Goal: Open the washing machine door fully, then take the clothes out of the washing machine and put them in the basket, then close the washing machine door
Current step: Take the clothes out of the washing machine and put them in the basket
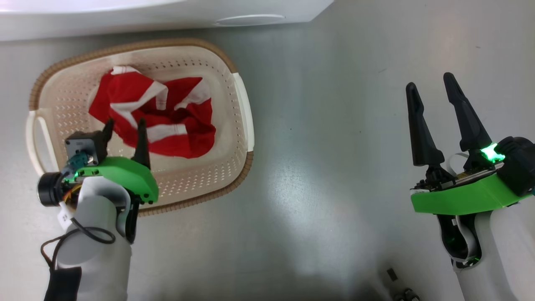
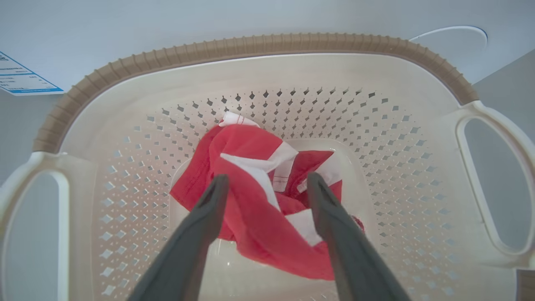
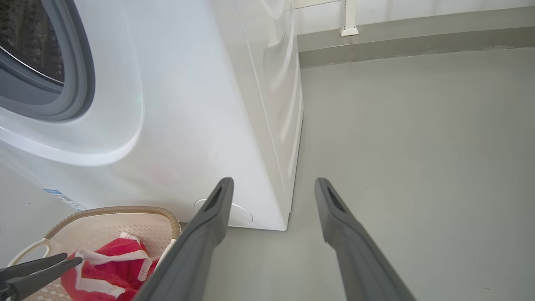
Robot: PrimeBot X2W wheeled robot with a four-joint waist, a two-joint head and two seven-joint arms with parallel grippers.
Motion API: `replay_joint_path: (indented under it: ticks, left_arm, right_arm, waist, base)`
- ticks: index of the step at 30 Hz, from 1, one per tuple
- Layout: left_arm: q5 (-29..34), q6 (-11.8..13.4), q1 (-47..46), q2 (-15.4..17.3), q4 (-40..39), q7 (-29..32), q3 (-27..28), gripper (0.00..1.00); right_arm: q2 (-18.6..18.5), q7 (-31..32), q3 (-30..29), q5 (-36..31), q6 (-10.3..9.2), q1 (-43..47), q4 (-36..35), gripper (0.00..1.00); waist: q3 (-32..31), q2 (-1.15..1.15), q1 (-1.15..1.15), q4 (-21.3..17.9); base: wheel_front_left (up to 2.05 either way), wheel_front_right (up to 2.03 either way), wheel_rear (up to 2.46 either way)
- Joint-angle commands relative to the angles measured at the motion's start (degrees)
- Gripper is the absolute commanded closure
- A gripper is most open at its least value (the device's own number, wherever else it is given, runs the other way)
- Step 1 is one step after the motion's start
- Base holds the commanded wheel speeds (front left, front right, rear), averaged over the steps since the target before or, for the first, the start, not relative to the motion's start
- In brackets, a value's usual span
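The red clothes [image 1: 167,121] with white trim lie bunched in the cream basket [image 1: 234,138], which stands on the floor against the white washing machine [image 1: 125,16]. My left gripper [image 1: 125,123] hovers over the basket's near side and is open. In the left wrist view its fingers straddle the clothes [image 2: 255,217] without pinching them, inside the basket [image 2: 397,138]. My right gripper [image 1: 429,81] is open and empty above bare floor on the right. The right wrist view shows the washing machine [image 3: 188,104] with its drum opening [image 3: 29,54] uncovered. The washing machine door is out of view.
A round white cap [image 1: 250,19] sits low on the machine's front, right of the basket. A blue label [image 2: 21,79] is on the front behind the basket's rim. Grey floor [image 3: 418,146] stretches right of the machine to a wall skirting [image 3: 418,37].
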Motion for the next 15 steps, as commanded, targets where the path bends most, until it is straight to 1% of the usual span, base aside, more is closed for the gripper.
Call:
replay_joint_path:
  ticks: [1, 6, 15]
  left_arm:
    - [-0.5, -0.5, 2.1, 1.6, -1.0, -0.3, 1.5, 0.0]
    - [-1.3, -0.7, 3.4, 1.4, -2.7, -0.3, 2.3, 0.0]
    - [-2.5, -1.6, 7.0, 1.3, -9.9, -0.3, 3.4, 0.0]
  right_arm:
    - [-0.3, -0.4, 1.0, -0.4, 0.36, 1.2, -1.1, 0.0]
    - [-0.6, -0.4, 0.6, -0.3, 0.36, 1.5, -0.6, 0.0]
    - [-1.4, -0.4, 0.4, -0.2, 0.36, 2.3, 0.2, 0.0]
  waist:
    - [-0.7, 0.0, 0.0, 0.4]
    - [-2.5, 0.0, 0.0, 1.1]
    - [-7.4, 0.0, 0.0, 2.5]
  base:
    - [0.0, 0.0, 0.0]
    - [0.0, 0.0, 0.0]
    - [0.0, 0.0, 0.0]
